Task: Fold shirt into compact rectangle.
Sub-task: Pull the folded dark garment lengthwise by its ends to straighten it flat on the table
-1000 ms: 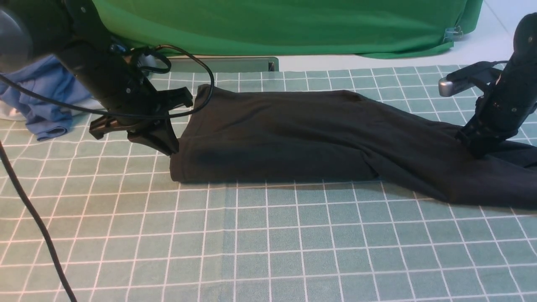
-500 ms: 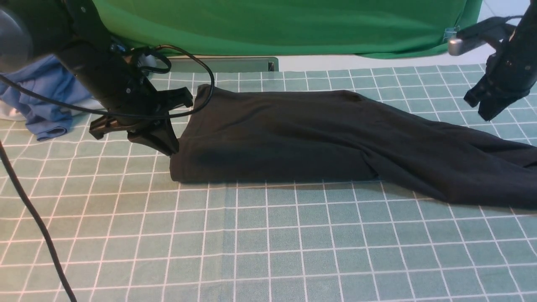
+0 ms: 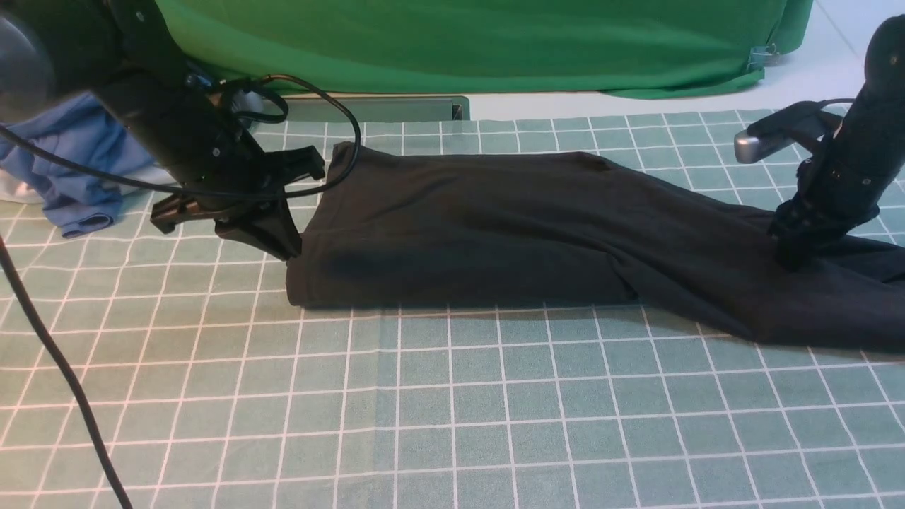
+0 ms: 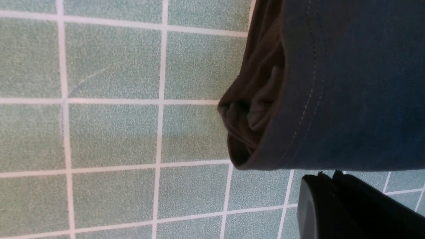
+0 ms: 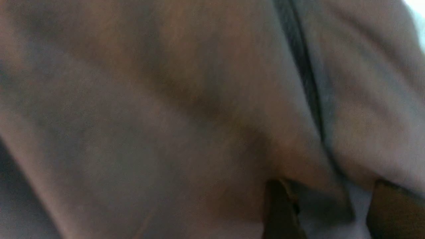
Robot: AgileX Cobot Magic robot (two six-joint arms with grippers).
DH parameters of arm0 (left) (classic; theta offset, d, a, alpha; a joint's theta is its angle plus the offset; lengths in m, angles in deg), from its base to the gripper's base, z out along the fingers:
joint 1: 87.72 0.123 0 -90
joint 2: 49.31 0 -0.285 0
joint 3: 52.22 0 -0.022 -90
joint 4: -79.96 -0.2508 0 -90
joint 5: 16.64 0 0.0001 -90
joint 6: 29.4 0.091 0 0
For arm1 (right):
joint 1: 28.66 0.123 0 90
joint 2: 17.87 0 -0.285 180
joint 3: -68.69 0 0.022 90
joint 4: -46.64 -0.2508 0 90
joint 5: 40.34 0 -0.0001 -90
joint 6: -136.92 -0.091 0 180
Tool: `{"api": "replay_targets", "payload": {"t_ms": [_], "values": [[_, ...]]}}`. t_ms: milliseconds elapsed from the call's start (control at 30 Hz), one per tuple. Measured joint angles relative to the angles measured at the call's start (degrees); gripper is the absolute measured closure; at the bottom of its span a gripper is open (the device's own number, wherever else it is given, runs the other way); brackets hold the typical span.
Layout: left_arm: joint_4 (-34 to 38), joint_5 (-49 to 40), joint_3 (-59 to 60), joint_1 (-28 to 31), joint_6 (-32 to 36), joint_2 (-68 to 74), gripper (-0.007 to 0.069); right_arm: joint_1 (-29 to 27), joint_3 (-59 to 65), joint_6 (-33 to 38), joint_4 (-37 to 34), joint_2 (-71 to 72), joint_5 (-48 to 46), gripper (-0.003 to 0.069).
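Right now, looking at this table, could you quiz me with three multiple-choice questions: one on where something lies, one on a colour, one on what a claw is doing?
1. At which part of the mat do the blue clothes lie?
A) far right
B) far left, behind the left arm
C) near edge, in front

2. What colour is the mat under the shirt?
A) green with white grid lines
B) plain grey
C) red with black stripes

3. How is the left gripper?
A) wide open above the shirt's middle
B) lifting the shirt off the mat
C) shut, empty, beside the shirt's left end

Answers: 1 B, the blue heap shows behind that arm; 2 A, white lines cross the green all over; 3 C, the left wrist view shows its fingers together, with their tips right at the shirt's edge.
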Motion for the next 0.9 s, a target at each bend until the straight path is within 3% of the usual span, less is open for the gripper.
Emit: {"api": "replay_targets", "payload": {"t_ms": [300,533,733,900], "values": [[0.36,1.05,0.0,0.0,0.0,0.0,0.0607,1.68,0.0,4.84,0.58,-1.21,1.58,0.0302],[0.43,1.11,0.0,0.0,0.0,0.0,0.0607,2.31,-1.32,5.7,1.04,-1.84,-1.01,0.0603],[0.48,-0.36,0.0,0.0,0.07,0.0,0.0607,2.43,-7.63,5.33,2.62,-1.84,-5.43,0.062],[0.6,-0.58,0.0,0.0,0.07,0.0,0.0607,2.49,-10.37,5.25,3.3,-1.84,-3.31,0.062]]}}
